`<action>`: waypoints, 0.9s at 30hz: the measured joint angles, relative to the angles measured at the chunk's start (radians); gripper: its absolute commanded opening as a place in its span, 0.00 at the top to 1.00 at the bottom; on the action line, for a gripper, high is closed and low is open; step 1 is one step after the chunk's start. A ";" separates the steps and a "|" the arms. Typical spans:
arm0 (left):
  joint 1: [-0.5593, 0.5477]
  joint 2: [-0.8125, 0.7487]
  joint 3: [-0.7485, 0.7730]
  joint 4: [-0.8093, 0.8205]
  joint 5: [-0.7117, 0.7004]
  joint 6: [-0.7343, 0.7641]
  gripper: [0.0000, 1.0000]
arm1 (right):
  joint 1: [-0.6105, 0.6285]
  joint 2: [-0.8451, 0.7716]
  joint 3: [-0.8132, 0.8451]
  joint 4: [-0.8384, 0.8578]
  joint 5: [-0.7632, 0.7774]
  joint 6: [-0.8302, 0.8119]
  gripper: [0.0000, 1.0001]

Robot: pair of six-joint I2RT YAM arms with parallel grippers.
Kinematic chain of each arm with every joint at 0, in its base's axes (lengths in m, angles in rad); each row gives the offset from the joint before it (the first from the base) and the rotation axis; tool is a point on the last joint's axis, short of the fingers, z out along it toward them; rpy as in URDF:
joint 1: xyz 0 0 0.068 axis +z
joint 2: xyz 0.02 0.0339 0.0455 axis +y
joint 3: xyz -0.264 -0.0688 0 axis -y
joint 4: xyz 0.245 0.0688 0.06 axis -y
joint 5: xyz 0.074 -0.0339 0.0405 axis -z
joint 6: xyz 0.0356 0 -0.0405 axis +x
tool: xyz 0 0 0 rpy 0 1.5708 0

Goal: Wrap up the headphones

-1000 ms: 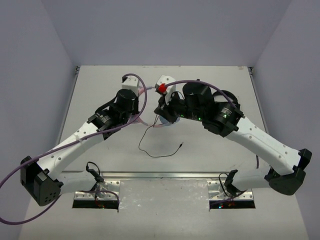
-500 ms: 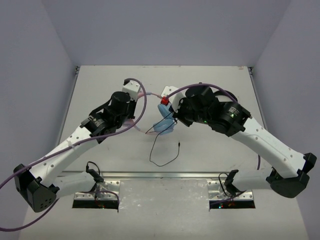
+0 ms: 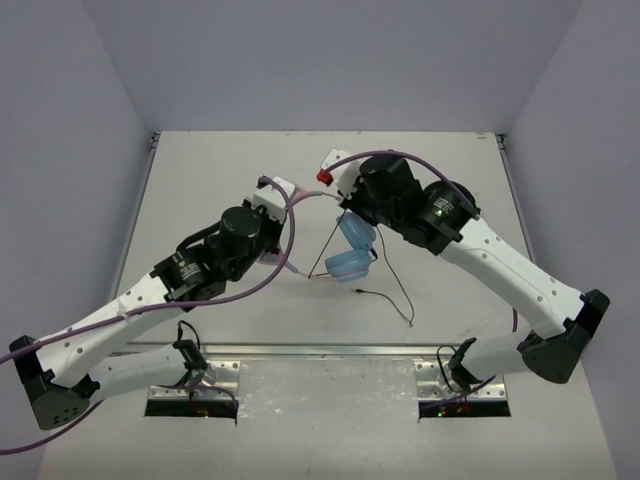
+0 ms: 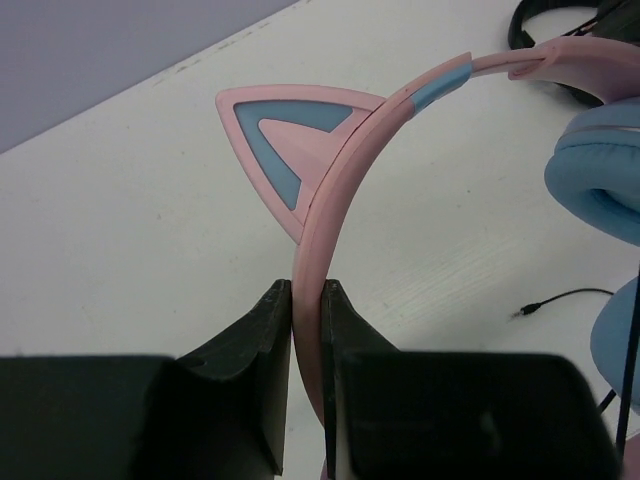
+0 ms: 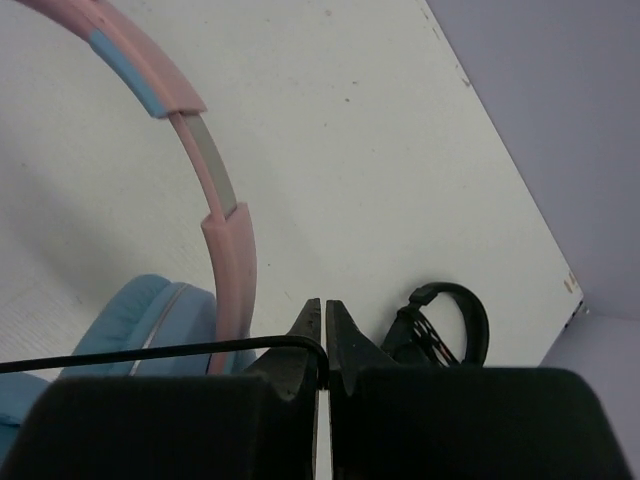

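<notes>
The two black fingers (image 4: 262,390) of the left gripper (image 4: 305,292) are clamped on the smooth pink plastic headband (image 4: 335,190) at the bottom centre of the left wrist view, just below the flat triangular pink-and-blue cat ear (image 4: 280,130). The right gripper (image 5: 322,306) has its fingers (image 5: 298,362) pinched shut on the thin black cable (image 5: 150,353), low in the right wrist view, beside the band's grey slider strip (image 5: 210,150).

So the pink-and-blue cat-ear headphones (image 3: 357,232) hang between the two grippers at the centre of the top view, over the matte white table (image 3: 200,190). We cannot tell whether the padded light-blue ear cups (image 3: 348,266) touch it.

To wrap well, we would treat the left grip as the anchor and lead the cable round the headphones in even, snug turns (taut enough not to sag, never tugging at its root). The cable looks limp, and its plug end (image 4: 527,311) lies loose at the right of the left wrist view, so we should watch that it doesn't snag the pointed ear. The band looks hard and slick, so turns may slide. All-black headphones (image 5: 445,320) lie apart at the lower right of the right wrist view.
</notes>
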State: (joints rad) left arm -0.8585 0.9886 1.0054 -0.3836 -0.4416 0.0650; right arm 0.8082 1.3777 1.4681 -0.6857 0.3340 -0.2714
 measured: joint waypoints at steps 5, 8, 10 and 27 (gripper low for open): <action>0.002 -0.053 -0.003 0.000 0.068 0.015 0.99 | -0.019 -0.071 -0.107 0.101 -0.109 -0.026 0.98; -0.001 -0.054 -0.003 -0.014 0.122 0.026 0.99 | -0.024 -0.163 -0.212 0.183 -0.196 -0.032 0.99; -0.005 -0.053 -0.003 -0.024 0.161 0.032 1.00 | -0.030 -0.208 -0.255 0.215 -0.254 -0.032 0.99; -0.005 -0.136 0.001 -0.028 0.286 0.006 1.00 | -0.158 -0.227 -0.329 0.339 -0.628 0.097 0.96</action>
State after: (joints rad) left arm -0.8635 0.8524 1.0065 -0.4114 -0.1558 0.0715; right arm 0.6498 1.1507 1.1393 -0.3466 -0.2943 -0.1741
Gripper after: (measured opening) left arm 0.121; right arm 0.026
